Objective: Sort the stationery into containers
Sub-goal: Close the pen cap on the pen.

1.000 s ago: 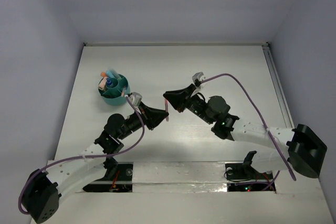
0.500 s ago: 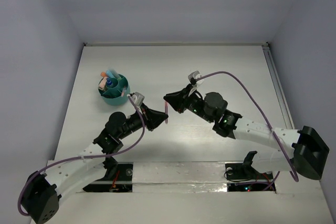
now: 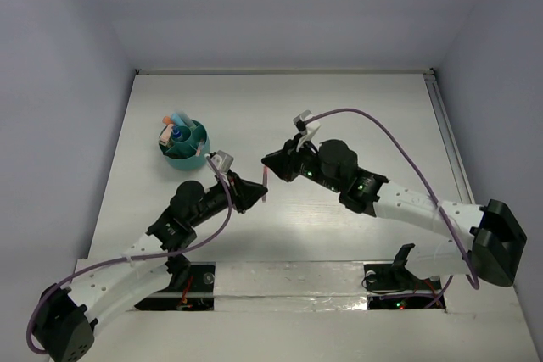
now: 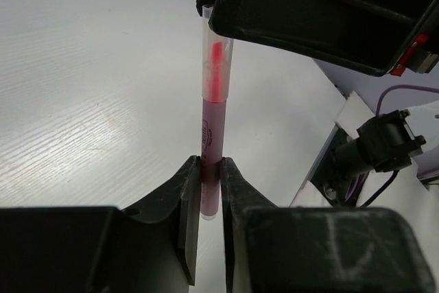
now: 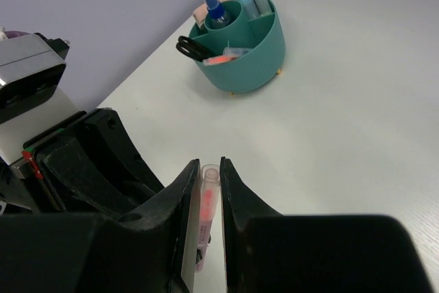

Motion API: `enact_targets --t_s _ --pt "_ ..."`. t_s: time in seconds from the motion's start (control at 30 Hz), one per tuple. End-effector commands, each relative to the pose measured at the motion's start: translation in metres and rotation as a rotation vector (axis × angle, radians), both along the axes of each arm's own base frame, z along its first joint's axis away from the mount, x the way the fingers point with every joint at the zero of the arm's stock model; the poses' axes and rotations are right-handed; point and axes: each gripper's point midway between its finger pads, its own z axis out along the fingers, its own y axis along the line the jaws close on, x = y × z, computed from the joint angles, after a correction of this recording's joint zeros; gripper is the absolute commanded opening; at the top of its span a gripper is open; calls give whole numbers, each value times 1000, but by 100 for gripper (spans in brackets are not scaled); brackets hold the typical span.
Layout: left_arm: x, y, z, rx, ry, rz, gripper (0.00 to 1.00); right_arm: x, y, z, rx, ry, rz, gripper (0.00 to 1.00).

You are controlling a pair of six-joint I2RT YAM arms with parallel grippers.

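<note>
A pink pen (image 4: pixel 211 135) with a clear cap stands upright above the white table (image 3: pixel 356 116), held at both ends. My left gripper (image 4: pixel 210 166) is shut on its lower barrel. My right gripper (image 5: pixel 210 166) is closed around the clear cap of the same pink pen (image 5: pixel 208 200). In the top view the pen (image 3: pixel 265 182) bridges the left gripper (image 3: pixel 253 192) and the right gripper (image 3: pixel 271 164) near the table's middle. The teal pot (image 3: pixel 197 155) stands at the left, apart from both grippers. This pot (image 5: pixel 250 60) holds a blue-capped tube (image 5: pixel 214 10), black scissors (image 5: pixel 192 47) and markers.
The table's left edge runs close beside the pot, with the lilac wall (image 5: pixel 103 5) behind it. A metal rail (image 3: pixel 445 125) borders the right side. Purple cables (image 3: pixel 390 137) loop over both arms.
The right arm's wrist has swung left and turned, and the left arm has edged forward a little. The pen stays held between both grippers.
</note>
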Motion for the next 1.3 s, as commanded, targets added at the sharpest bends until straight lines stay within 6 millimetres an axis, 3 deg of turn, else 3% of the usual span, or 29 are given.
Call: enact_targets --t_s 0.0,0.2,0.57,0.77,0.87,0.97,1.1,1.27 --pt "28 23 102 -190 -253 178 0 -35 -6 -68 -201 191 108 0" --pt "30 28 101 -180 -253 207 0 -36 -10 -73 -235 251 119 0" --pt "33 25 107 -203 -259 207 0 -53 8 -97 -263 353 246 0" --pt "42 36 104 -172 -249 276 0 -63 1 -99 -295 370 277 0" --pt "44 43 107 -174 -256 307 0 -65 -3 -110 -322 389 275 0" --pt "39 37 117 -202 -271 268 0 -68 2 -123 -323 428 298 0" --pt "35 31 123 -214 -285 226 0 -58 5 -117 -307 399 259 0" --pt "31 24 111 -200 -276 182 0 -49 10 -111 -297 371 237 0"
